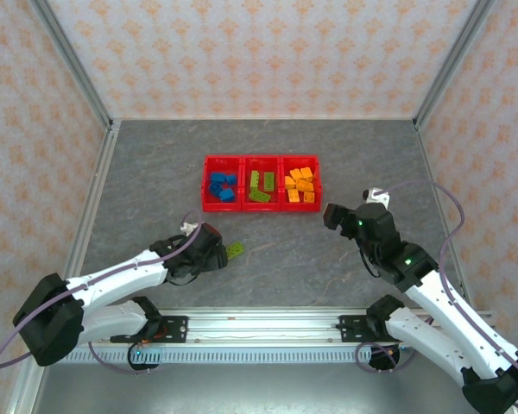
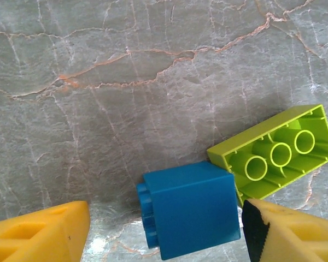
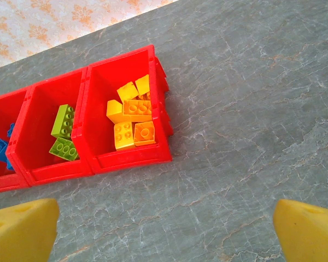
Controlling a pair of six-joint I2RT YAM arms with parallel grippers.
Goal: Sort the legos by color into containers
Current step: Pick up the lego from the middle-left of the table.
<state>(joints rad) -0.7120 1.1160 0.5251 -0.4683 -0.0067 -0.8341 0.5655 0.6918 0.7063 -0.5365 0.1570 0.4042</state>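
Overhead, the left gripper [image 1: 217,255] sits low over the near-left part of the grey stone-patterned table [image 1: 345,155], with a lime green brick [image 1: 236,251] poking out just to its right. The left wrist camera adds what the arm's bulk covers from above: a blue brick [image 2: 188,215] lies between the yellow fingers [image 2: 44,232]. The right-hand finger is at the brick's side, while the left-hand one stands clear of it, so the claw is spread around the brick and not pinching it. That close view also shows the lime brick lying underside up, its hollow tubes exposed, one corner against the blue brick.

The red containers [image 1: 259,208] stand in a row toward the far middle of the table. Blue legos [image 1: 222,186] are in the left bin, green legos [image 1: 260,186] in the middle and orange-yellow legos [image 1: 300,185] in the right. The right gripper [image 1: 331,216] hangs just near and right of the row. Its wrist camera looks down into the bins, with the claw spread wide and nothing between the fingers.
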